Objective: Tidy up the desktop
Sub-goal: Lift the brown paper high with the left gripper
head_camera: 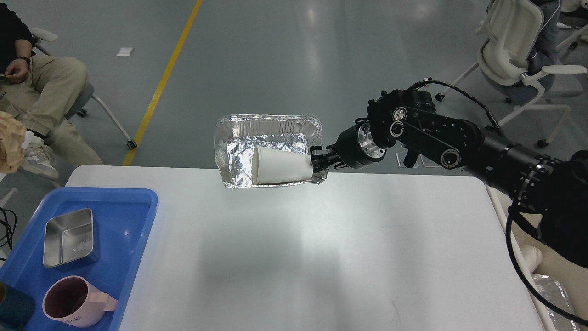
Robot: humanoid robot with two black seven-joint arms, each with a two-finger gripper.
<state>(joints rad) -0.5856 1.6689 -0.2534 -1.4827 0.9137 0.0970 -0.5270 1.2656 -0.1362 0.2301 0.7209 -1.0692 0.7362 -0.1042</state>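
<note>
Right gripper (319, 162) clamped on right rim of foil tray (239, 151), held above far edge of white desktop (321, 257); paper cup (280, 166) lying on side inside tray. Blue tray (133, 216) at near left with steel box (69, 236) and pink mug (76, 303). Left gripper out of sight

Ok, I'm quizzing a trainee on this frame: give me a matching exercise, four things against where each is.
Things:
1. paper cup
2. steel box
3. foil tray
4. blue tray

Places:
A. on the desktop's left edge
B. lying inside the foil tray
C. gripped by the right tool
D. in the blue tray

Pairs: 1-B, 2-D, 3-C, 4-A
</note>
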